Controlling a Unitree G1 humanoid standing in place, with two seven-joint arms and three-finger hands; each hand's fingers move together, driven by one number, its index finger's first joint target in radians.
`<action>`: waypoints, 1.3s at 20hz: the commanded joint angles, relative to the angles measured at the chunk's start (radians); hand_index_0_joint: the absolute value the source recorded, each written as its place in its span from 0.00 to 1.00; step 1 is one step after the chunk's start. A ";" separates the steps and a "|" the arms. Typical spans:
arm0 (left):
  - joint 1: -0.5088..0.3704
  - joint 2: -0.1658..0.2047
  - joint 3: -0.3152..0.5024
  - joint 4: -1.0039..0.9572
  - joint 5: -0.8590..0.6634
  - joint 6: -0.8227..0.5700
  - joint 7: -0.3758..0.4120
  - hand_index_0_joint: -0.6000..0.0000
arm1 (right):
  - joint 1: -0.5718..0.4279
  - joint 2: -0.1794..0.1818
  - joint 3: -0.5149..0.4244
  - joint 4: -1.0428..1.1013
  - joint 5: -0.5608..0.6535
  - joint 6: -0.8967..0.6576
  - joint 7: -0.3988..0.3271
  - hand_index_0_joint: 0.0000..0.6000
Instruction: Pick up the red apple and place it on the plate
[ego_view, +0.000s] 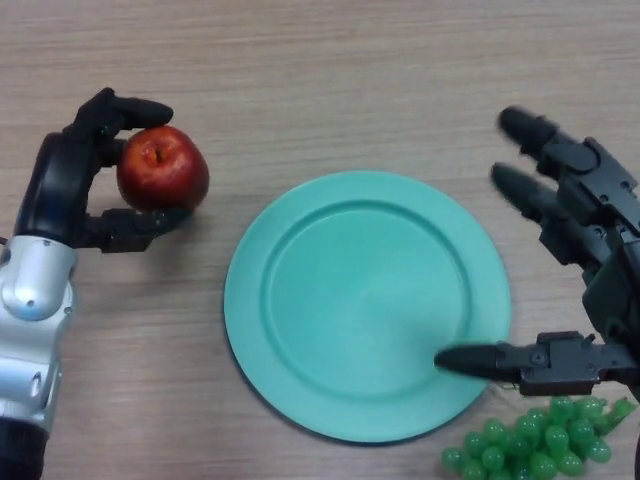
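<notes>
Head view, the only view you have. Item one: red apple (162, 167), at about ten o'clock from the plate's centre, stem dimple facing up toward the camera, roughly round, so it offers you no long axis to reckon with. Item two: your left hand (75, 190), at nine o'clock of the apple, its fingers (128, 108) curled over the apple's far side and the thumb hooked under its near side, so the fruit is pinched between them; whether it has left the desk (330, 70) you cannot tell from here. Item three: green plate (367, 305), flat on the desk, nothing on it, its rim close to the apple but not touching it. The relation your next move turns on: from the held apple the plate's centre lies toward four o'clock, a short carry across the near rim, and the left hand is plainly the nearer one. Item four: your right hand (585, 250), at three o'clock of the plate, fingers straight and spread, holding nothing, the thumb reaching over the plate's rim at about four o'clock; judge whether it crowds the landing spot. Item five: bunch of green grapes (535, 445), on the desk at five o'clock, just off the plate's edge, beneath the right thumb.
</notes>
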 joint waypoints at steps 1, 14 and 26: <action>0.010 0.007 0.051 -0.194 -0.027 -0.012 -0.019 0.00 | -0.031 -0.015 -0.036 -0.067 0.052 -0.088 -0.007 0.25; 0.156 -0.161 -0.168 -0.319 0.072 0.034 -0.076 0.00 | -0.052 -0.020 -0.106 -0.062 0.098 -0.088 0.013 0.00; 0.210 -0.161 -0.156 -0.549 0.068 0.199 -0.021 1.00 | -0.127 -0.044 -0.202 -0.076 0.159 -0.040 0.009 0.00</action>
